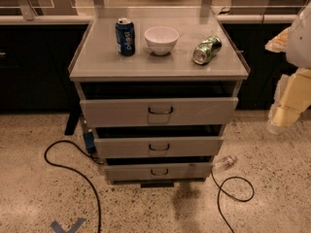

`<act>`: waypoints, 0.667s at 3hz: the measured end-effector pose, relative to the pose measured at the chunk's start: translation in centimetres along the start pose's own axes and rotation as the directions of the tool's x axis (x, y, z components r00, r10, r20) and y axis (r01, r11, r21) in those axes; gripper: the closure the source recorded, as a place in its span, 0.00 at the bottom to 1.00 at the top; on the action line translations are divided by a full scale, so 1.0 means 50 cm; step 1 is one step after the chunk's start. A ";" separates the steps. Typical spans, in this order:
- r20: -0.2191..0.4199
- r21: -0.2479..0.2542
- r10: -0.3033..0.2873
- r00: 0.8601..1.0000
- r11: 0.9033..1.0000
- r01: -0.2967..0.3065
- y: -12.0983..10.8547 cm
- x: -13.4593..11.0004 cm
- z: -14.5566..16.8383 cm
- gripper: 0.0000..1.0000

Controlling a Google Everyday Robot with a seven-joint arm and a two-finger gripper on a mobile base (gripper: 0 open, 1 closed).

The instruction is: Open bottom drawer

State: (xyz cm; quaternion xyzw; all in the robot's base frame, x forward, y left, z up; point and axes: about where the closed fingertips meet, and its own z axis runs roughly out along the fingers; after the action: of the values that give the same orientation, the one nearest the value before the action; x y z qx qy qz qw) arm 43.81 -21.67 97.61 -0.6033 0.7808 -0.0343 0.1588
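The bottom drawer (159,172) is the lowest and narrowest of three grey drawer fronts on the cabinet (97,67). It has a small dark wire handle (159,171) at its centre. A dark gap shows above its front, as above the other two drawers. My gripper (282,115) hangs at the right edge of the camera view, cream and white, well to the right of the cabinet and above the level of the bottom drawer. It touches nothing.
On the cabinet top stand a blue can (125,36) and a white bowl (161,40), with a green can (207,50) on its side. Black cables (73,169) loop on the floor at both sides. A clear bottle (224,163) lies by the cabinet's lower right corner.
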 end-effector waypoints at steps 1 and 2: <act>0.000 0.000 0.000 1.000 1.000 0.000 0.000 0.000 0.000 0.00; 0.007 -0.010 -0.013 1.000 1.000 0.013 0.022 0.009 0.025 0.00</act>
State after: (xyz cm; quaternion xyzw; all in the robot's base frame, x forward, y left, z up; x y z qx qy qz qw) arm 43.05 -21.62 96.08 -0.6092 0.7765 -0.0293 0.1582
